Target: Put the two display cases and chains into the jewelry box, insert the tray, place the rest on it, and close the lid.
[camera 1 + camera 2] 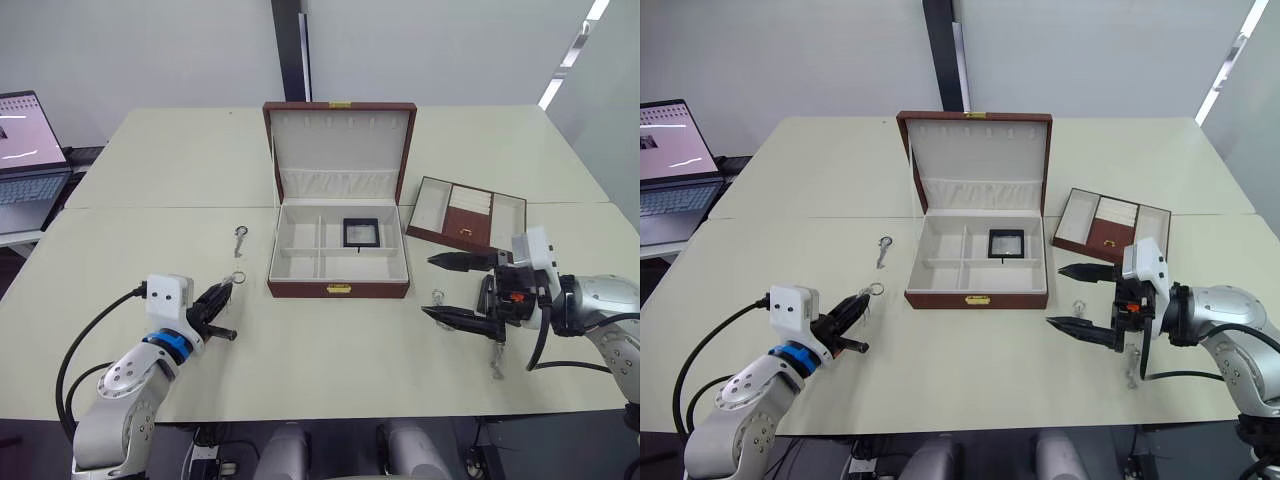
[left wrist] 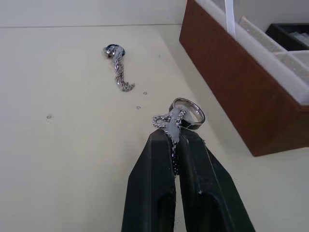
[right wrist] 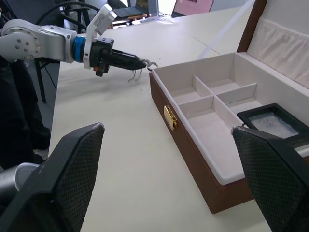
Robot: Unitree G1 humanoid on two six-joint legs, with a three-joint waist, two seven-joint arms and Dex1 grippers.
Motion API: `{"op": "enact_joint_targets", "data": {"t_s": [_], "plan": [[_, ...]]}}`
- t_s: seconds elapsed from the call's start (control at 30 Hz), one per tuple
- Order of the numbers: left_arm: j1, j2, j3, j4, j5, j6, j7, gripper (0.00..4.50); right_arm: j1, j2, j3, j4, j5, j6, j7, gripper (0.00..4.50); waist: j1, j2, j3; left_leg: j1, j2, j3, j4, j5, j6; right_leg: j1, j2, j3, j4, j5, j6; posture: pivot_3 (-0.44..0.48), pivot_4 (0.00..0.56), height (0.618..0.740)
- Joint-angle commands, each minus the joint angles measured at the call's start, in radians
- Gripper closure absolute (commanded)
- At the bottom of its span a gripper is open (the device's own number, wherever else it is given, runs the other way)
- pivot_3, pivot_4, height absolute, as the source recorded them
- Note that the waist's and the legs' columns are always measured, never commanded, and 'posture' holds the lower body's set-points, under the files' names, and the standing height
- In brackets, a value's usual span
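The jewelry box (image 1: 338, 288) stands open mid-table, its lid (image 1: 340, 135) upright behind. One display case (image 1: 361, 232) lies flat in a rear right compartment. My left gripper (image 1: 228, 291) is left of the box's front corner, shut on a chain (image 2: 169, 121) with a silver ring (image 2: 189, 113) at its end. A second chain (image 1: 240, 238) lies on the table further back on the left. My right gripper (image 1: 430, 287) hovers open right of the box, over a small chain (image 1: 437, 296). Another chain (image 1: 495, 365) lies near its wrist. The tray (image 1: 467, 212) sits at the right rear.
A laptop (image 1: 25, 150) stands open on a side table at the far left. The table's front edge (image 1: 330, 412) runs close to both arms. A black cable (image 1: 85, 345) trails from my left wrist.
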Motion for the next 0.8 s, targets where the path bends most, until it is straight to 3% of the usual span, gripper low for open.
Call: {"op": "enact_joint_targets", "data": {"t_s": [0.03, 0.47, 0.8], "plan": [[-0.049, 0.027, 0.029, -0.077, -0.044, 0.039, 0.017, 4.49, -0.016, -0.003, -0.033, -0.032, 0.027, 0.003, -0.012, 0.0, 0.0, 0.0, 0.0, 0.0, 0.0, 0.0, 0.0, 0.0, 0.0, 0.0, 0.0, 0.0, 0.0, 0.0, 0.0, 0.0, 0.15, 0.74], [-0.302, 0.024, -0.03, -0.103, -0.131, 0.155, 0.039, 4.49, -0.016, 0.032, -0.057, 0.0, 0.006, -0.007, -0.096, 0.0, 0.0, -0.001, 0.001, 0.0, 0.0, 0.0, 0.0, 0.0, 0.0, 0.0, 0.0, 0.0, 0.0, 0.0, 0.0, 0.0, 0.15, 0.74], [-0.505, -0.078, -0.165, 0.079, -0.036, 0.103, 0.086, 4.49, -0.001, 0.043, -0.072, -0.012, -0.002, -0.012, -0.148, 0.0, 0.0, -0.002, 0.001, 0.0, 0.0, 0.0, 0.0, 0.0, 0.0, 0.0, 0.0, 0.0, 0.0, 0.0, 0.0, 0.0, 0.15, 0.74]]}}
